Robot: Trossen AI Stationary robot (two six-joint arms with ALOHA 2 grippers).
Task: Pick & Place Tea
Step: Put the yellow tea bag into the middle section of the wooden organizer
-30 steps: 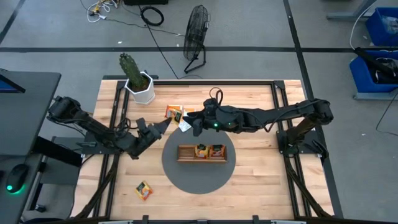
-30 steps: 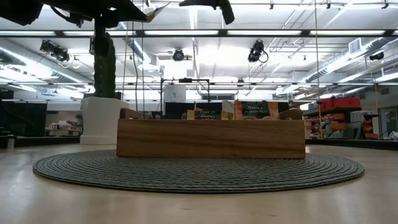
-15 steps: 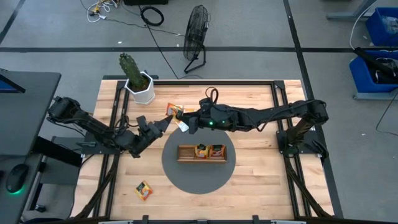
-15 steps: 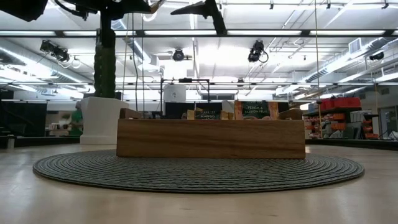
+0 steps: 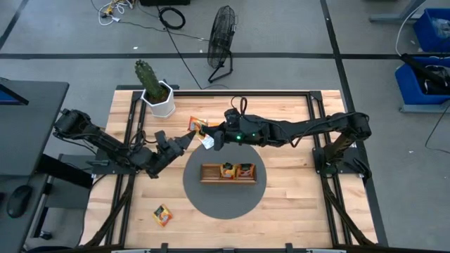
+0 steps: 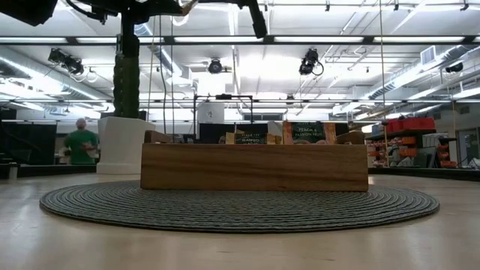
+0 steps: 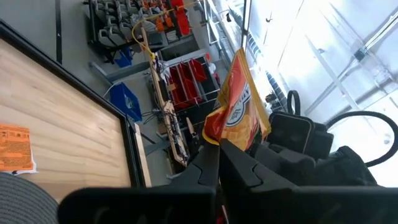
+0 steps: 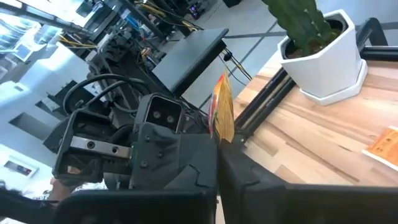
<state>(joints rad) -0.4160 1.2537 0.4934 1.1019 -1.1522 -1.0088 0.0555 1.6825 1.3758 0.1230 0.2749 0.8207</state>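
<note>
**Mid-air handover of one tea sachet, behind the tray**

Look for the held sachet (image 7: pixel 237 115) off the table, upright, between the two arms, above the bare wood behind the round woven mat (image 5: pixel 211 200) and not far from the potted cactus (image 5: pixel 156 91). Note the left gripper (image 5: pixel 188 138) pressed together on its lower edge, with the orange-and-yellow face standing clear above the fingertips. Note the right gripper (image 5: pixel 211 138) facing it from the other side, fingers likewise drawn together with the same sachet rising edge-on just past them. Read this as both tools pinching one sachet, so the step in hand is judged to be the pass from one arm to the other.

To do it well:
- Confirm a firm pinch on the receiving side before loosening the giving side, and avoid having both slack at once.
- Open the releasing fingers only a little, then back straight away along the sachet's plane, so as not to twist or crease the thin paper.
- Hold both wrists level during the swap, since a flat packet slips easily from a tilted grip.
- Carry it low over the mat to the wooden tray (image 5: pixel 228 180), towards a compartment not filled by the two sachets standing inside (image 5: pixel 236 169).

Leave for later the orange sachet lying flat near the mat (image 7: pixel 13 148) and the lone sachet near the table's front (image 5: pixel 162 215).
</note>
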